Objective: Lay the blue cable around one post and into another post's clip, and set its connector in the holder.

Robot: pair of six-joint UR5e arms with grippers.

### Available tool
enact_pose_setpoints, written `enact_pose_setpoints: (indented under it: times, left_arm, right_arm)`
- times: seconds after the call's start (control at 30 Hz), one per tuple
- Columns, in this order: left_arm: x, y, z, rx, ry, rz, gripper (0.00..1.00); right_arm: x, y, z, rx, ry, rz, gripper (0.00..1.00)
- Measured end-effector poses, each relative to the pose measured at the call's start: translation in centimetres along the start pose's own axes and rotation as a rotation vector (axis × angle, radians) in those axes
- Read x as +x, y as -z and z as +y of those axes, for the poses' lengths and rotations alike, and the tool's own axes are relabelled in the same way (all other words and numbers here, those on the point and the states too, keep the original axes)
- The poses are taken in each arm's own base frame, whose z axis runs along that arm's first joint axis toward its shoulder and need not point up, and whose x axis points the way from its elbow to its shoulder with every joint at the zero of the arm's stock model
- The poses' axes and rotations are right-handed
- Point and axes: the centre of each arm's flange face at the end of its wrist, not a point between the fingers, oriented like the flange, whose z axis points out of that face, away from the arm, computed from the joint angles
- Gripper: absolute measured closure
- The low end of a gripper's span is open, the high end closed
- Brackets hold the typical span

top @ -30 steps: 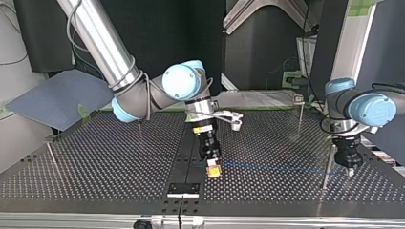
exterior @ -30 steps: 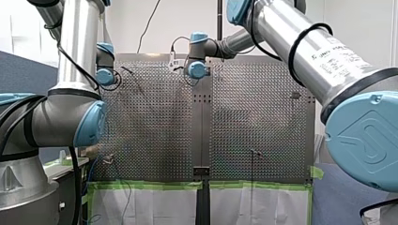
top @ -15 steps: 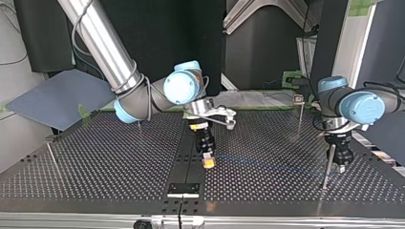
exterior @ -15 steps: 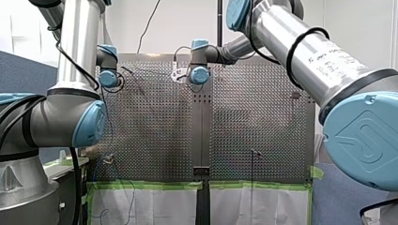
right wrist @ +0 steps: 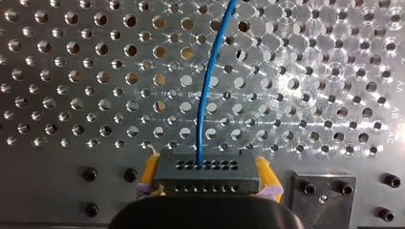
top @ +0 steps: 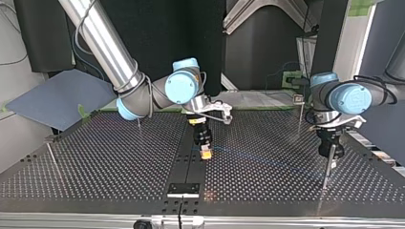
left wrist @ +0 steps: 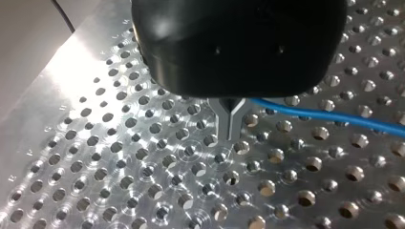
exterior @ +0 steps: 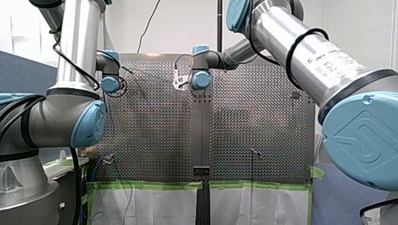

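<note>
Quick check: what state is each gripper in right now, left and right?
My left gripper: closed on the blue cable.
My right gripper: closed on the connector.

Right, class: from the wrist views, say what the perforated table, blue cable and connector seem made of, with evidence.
The perforated table: bare metal, probably aluminium; glare, machined rings round holes. The blue cable: smooth, likely plastic sheath; even colour, soft bend. The connector: matte dark grey, probably moulded plastic; rows of pin holes.

My right gripper (right wrist: 207, 172) clamps the connector (right wrist: 205, 183), its blue cable (right wrist: 210, 81) running ahead over the table (right wrist: 71, 71)
</note>
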Motion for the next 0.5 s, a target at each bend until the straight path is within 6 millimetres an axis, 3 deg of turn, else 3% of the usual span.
enact_pose_setpoints:
  times: [0.13,0.17,0.2,0.23,0.27,0.3,0.37,0.4,0.47,0.5]
  left_arm:
    - [0.19,0.25,0.1,-0.018,-0.009,0.015,1.0]
    - [0.22,0.29,0.1,-0.02,-0.009,0.018,0.93]
    - [0.25,0.34,0.08,-0.021,-0.009,0.021,0.93]
    - [0.29,0.42,0.07,-0.023,-0.009,0.026,0.78]
    - [0.32,0.48,0.05,-0.025,-0.01,0.03,0.69]
    - [0.36,0.55,0.04,-0.026,-0.011,0.035,0.69]
    - [0.51,0.76,-0.01,-0.03,-0.016,0.051,0.44]
    - [0.58,0.83,-0.06,-0.031,-0.019,0.057,0.44]
    - [0.72,0.98,-0.19,-0.031,-0.022,0.067,0.32]
    - [0.77,1.04,-0.22,-0.032,-0.021,0.071,0.32]
  right_arm:
    - [-0.06,0.07,-0.12,0.002,0.001,-0.003,1.0]
    - [-0.06,0.09,-0.16,0.002,0.001,-0.003,1.0]
    - [-0.07,0.1,-0.18,0.003,0.001,-0.004,1.0]
    - [-0.07,0.11,-0.19,0.003,0.001,-0.004,1.0]
    - [-0.08,0.11,-0.19,0.003,0.001,-0.005,1.0]
    - [-0.08,0.12,-0.19,0.003,0.001,-0.005,1.0]
    - [-0.08,0.13,-0.21,0.003,0.001,-0.005,1.0]
    - [-0.1,0.13,-0.21,0.003,0.001,-0.005,1.0]
    - [-0.12,0.12,-0.21,0.003,0.001,-0.006,1.0]
    - [-0.13,0.12,-0.21,0.003,0.001,-0.006,1.0]
